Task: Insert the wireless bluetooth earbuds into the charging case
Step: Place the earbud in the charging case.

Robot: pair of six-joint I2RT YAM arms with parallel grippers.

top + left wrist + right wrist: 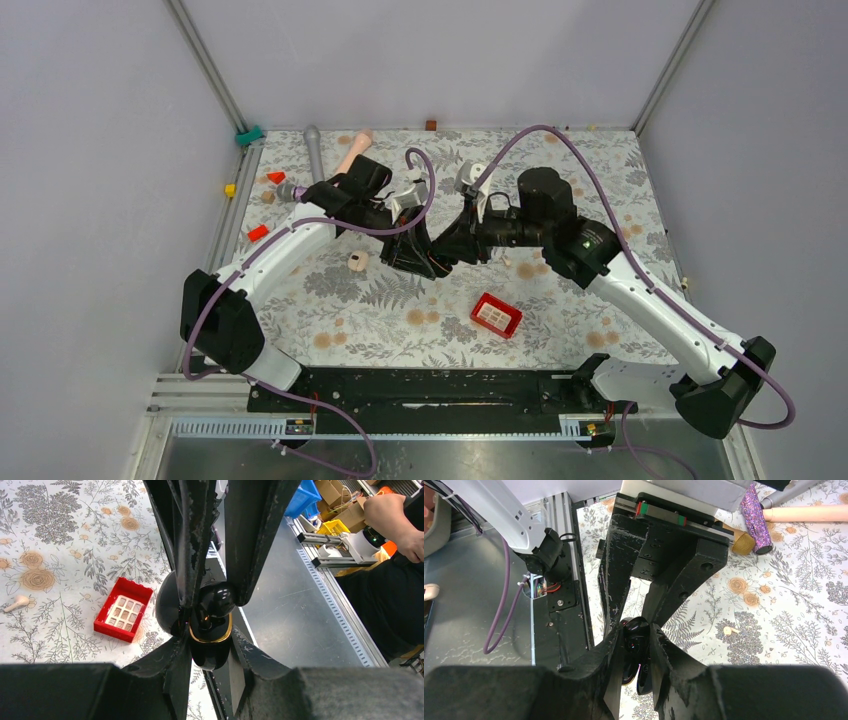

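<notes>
Evidently you are mid-insertion at frame centre: the left jaws clamp the open black charging case (210,647), the right jaws pinch a black earbud (218,599) at its mouth, so next seat it squarely and gently, then release.

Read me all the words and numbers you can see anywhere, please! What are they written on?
No text can be read anywhere.
Red box: a grid of pale squares inside, no writing.
Black charging case: a gold band, no letters showing.
Cardboard boxes off the table: any labels are too blurred to read.
</notes>
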